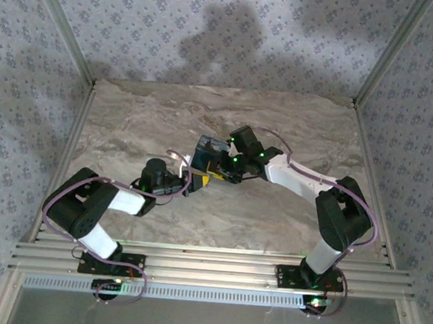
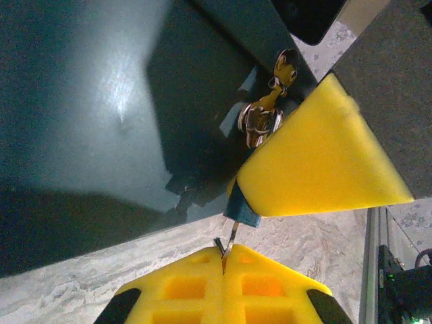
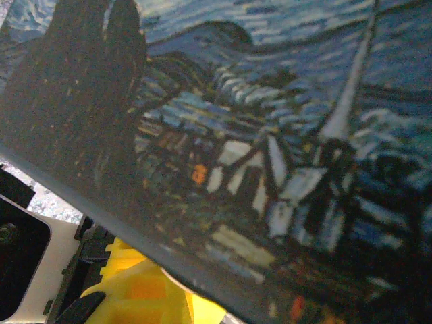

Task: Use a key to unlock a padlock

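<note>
Over the desk [image 1: 294, 130], the left gripper [image 2: 231, 229] is clamped tight on a small key [image 2: 228, 248] beside the blue box [image 1: 208, 150]. The right gripper is closed on something beside the box, but I can't pick out the padlock among the yellow there.

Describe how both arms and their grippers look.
Both arms match: black joint housings, white link segments and lavender cables along the left arm and right arm. Small green lights glow near the right arm's wrist. The left gripper has yellow pads with square recesses and black corners; the right gripper shows a like yellow pad.
</note>
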`<action>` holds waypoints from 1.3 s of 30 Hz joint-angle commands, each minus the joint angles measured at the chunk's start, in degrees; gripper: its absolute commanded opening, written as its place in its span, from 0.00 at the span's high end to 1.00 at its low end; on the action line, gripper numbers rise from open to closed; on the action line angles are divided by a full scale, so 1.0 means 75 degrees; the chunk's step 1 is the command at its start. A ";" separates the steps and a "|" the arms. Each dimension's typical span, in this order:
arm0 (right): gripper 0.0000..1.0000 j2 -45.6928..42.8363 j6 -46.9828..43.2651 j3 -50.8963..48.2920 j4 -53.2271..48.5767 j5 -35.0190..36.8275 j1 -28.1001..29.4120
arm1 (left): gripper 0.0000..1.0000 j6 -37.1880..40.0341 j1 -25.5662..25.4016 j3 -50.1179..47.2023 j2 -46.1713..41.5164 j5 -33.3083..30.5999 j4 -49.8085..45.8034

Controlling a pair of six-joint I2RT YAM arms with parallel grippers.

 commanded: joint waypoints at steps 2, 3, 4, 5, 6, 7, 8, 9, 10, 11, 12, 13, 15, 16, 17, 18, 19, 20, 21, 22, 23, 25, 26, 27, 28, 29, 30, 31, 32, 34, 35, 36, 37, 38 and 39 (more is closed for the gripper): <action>1.00 0.0189 -0.0149 0.0048 -0.0275 -0.0365 0.0251 | 1.00 -0.0125 -0.0008 0.0419 -0.0043 -0.0028 0.1163; 1.00 0.0198 -0.0155 0.0050 -0.0259 -0.0365 0.0269 | 1.00 -0.0077 -0.0015 0.0447 -0.0053 -0.0028 0.1081; 1.00 0.0209 -0.0172 0.0040 -0.0265 -0.0343 0.0284 | 1.00 0.0002 -0.0024 0.0450 -0.0063 -0.0068 0.0993; 1.00 0.0199 -0.0188 0.0039 -0.0282 -0.0302 0.0297 | 1.00 0.0117 -0.0048 0.0441 -0.0094 -0.0133 0.0859; 1.00 0.0188 -0.0215 0.0028 -0.0322 -0.0220 0.0307 | 1.00 0.0314 -0.0090 0.0432 -0.0144 -0.0227 0.0639; 1.00 0.0183 -0.0246 0.0020 -0.0384 -0.0113 0.0321 | 1.00 0.0557 -0.0179 0.0412 -0.0198 -0.0352 0.0363; 1.00 0.0176 -0.0259 -0.0008 -0.0410 -0.0030 0.0330 | 1.00 0.0771 -0.0269 0.0366 -0.0239 -0.0469 0.0152; 1.00 0.0153 -0.0251 -0.0075 -0.0420 0.0086 0.0340 | 1.00 0.1008 -0.0385 0.0297 -0.0270 -0.0620 -0.0035; 0.98 0.0139 -0.0203 -0.0165 -0.0363 0.0185 0.0347 | 1.00 0.1204 -0.0534 0.0216 -0.0261 -0.0783 -0.0162; 0.97 0.0117 -0.0164 -0.0267 -0.0280 0.0255 0.0374 | 1.00 0.1318 -0.0659 0.0147 -0.0211 -0.0916 -0.0216; 0.96 0.0094 -0.0092 -0.0399 -0.0160 0.0317 0.0401 | 1.00 0.1395 -0.0804 0.0068 -0.0121 -0.1031 -0.0184; 0.96 0.0072 -0.0030 -0.0530 -0.0029 0.0367 0.0439 | 1.00 0.1415 -0.0924 -0.0033 0.0019 -0.1124 -0.0085; 0.96 0.0036 0.0051 -0.0733 0.0124 0.0501 0.0542 | 1.00 0.1353 -0.1087 -0.0234 0.0291 -0.1318 0.0265; 0.96 0.0026 0.0075 -0.0827 0.0176 0.0571 0.0601 | 1.00 0.1305 -0.1140 -0.0366 0.0428 -0.1422 0.0499; 0.95 0.0027 0.0077 -0.0896 0.0198 0.0631 0.0653 | 1.00 0.1271 -0.1184 -0.0472 0.0541 -0.1516 0.0668; 0.95 0.0022 0.0083 -0.0975 0.0232 0.0685 0.0712 | 1.00 0.1263 -0.1239 -0.0575 0.0647 -0.1628 0.0819; 0.95 0.0035 0.0094 -0.1063 0.0251 0.0742 0.0772 | 1.00 0.1263 -0.1299 -0.0655 0.0724 -0.1711 0.0913; 0.95 0.0034 0.0099 -0.1133 0.0272 0.0779 0.0811 | 1.00 0.1292 -0.1350 -0.0715 0.0779 -0.1798 0.0977; 0.94 0.0034 0.0090 -0.1227 0.0299 0.0825 0.0847 | 1.00 0.1327 -0.1416 -0.0782 0.0827 -0.1874 0.1025; 0.92 0.0027 0.0099 -0.1321 0.0315 0.0889 0.0872 | 1.00 0.1372 -0.1475 -0.0815 0.0874 -0.1917 0.1030; 0.91 0.0032 0.0099 -0.1391 0.0330 0.0923 0.0886 | 1.00 0.1411 -0.1522 -0.0835 0.0921 -0.1950 0.1028; 0.88 -0.0008 0.0093 -0.1531 0.0380 0.1008 0.0919 | 1.00 0.1439 -0.1584 -0.0894 0.1030 -0.2037 0.1079; 0.87 -0.0024 0.0101 -0.1578 0.0390 0.1044 0.0931 | 1.00 0.1430 -0.1596 -0.0928 0.1077 -0.2075 0.1133; 0.84 -0.0062 0.0081 -0.1613 0.0394 0.1090 0.0931 | 1.00 0.1417 -0.1589 -0.0961 0.1113 -0.2106 0.1186; 0.81 -0.0109 0.0089 -0.1645 0.0373 0.1147 0.0937 | 1.00 0.1405 -0.1592 -0.0970 0.1128 -0.2127 0.1195; 0.78 -0.0158 0.0078 -0.1681 0.0357 0.1186 0.0943 | 1.00 0.1410 -0.1602 -0.0978 0.1118 -0.2155 0.1173; 0.74 -0.0225 0.0069 -0.1715 0.0329 0.1241 0.0943 | 1.00 0.1416 -0.1620 -0.0990 0.1107 -0.2193 0.1135; 0.70 -0.0306 0.0078 -0.1752 0.0298 0.1306 0.0941 | 1.00 0.1427 -0.1649 -0.0983 0.1096 -0.2223 0.1102; 0.65 -0.0388 0.0075 -0.1797 0.0270 0.1375 0.0942 | 1.00 0.1439 -0.1678 -0.0977 0.1094 -0.2251 0.1071; 0.58 -0.0551 0.0105 -0.1887 0.0234 0.1510 0.0927 | 1.00 0.1451 -0.1745 -0.0950 0.1105 -0.2303 0.0993; 0.54 -0.0626 0.0123 -0.1931 0.0222 0.1577 0.0931 | 1.00 0.1451 -0.1767 -0.0950 0.1105 -0.2340 0.0971; 0.51 -0.0725 0.0147 -0.1979 0.0205 0.1654 0.0931 | 1.00 0.1456 -0.1798 -0.0955 0.1106 -0.2385 0.0933; 0.49 -0.0840 0.0159 -0.2033 0.0205 0.1739 0.0931 | 1.00 0.1473 -0.1828 -0.0954 0.1117 -0.2418 0.0905; 0.47 -0.0926 0.0201 -0.2084 0.0205 0.1823 0.0931 | 1.00 0.1484 -0.1843 -0.0949 0.1117 -0.2459 0.0873; 0.45 -0.1047 0.0235 -0.2145 0.0219 0.1913 0.0928 | 1.00 0.1487 -0.1862 -0.0968 0.1128 -0.2504 0.0857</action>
